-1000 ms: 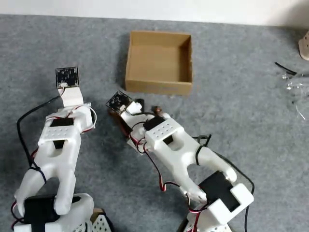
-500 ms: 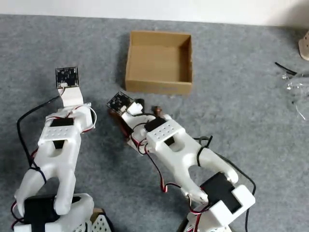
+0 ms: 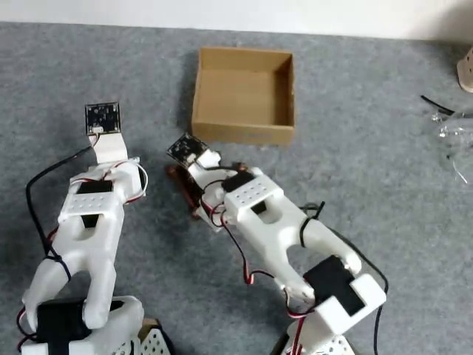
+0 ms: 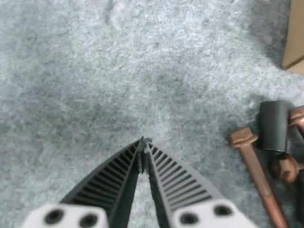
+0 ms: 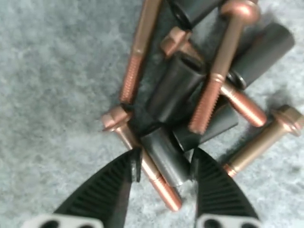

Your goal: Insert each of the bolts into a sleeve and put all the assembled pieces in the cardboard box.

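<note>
We log the cardboard box (image 3: 240,134) empty, bolts (image 5: 223,66) and sleeves (image 5: 173,88) heaped loose on the tabletop (image 3: 384,185) near it, seemingly none assembled; right jaws open astride one sleeve, left jaws closed on nothing.

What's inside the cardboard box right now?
The box shows a bare cardboard floor with no assembled pieces on it. Its near wall covers a thin strip of floor just behind it, so that part cannot be seen.

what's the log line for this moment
left gripper: shut, over carpet | right gripper: open, fingers flanking sleeve and bolt | cardboard box: empty
</note>
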Controlling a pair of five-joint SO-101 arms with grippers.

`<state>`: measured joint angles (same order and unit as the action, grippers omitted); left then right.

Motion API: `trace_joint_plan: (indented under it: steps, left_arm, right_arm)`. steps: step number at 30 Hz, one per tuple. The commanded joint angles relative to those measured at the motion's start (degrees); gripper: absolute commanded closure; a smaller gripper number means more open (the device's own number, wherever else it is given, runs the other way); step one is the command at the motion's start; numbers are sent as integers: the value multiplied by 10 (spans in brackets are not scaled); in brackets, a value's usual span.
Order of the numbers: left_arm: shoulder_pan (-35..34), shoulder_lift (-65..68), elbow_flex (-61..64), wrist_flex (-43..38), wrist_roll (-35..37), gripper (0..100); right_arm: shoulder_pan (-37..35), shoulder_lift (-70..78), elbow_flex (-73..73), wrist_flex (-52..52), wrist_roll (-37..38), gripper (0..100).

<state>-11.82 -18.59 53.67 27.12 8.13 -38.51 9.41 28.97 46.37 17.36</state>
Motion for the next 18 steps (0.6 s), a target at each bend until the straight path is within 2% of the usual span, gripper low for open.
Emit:
trace_joint_plan:
  steps: [1, 7, 18]
  left_arm:
    - [-4, -3, -27, -11, 0, 990]
    - [-4, -2, -27, -11, 0, 990]
    - [-4, -2, -27, -11, 0, 990]
  right_arm:
    - [20, 36, -8, 13, -24, 853]
    - [18, 35, -36, 87, -49, 853]
    - [65, 38, -58, 94, -48, 853]
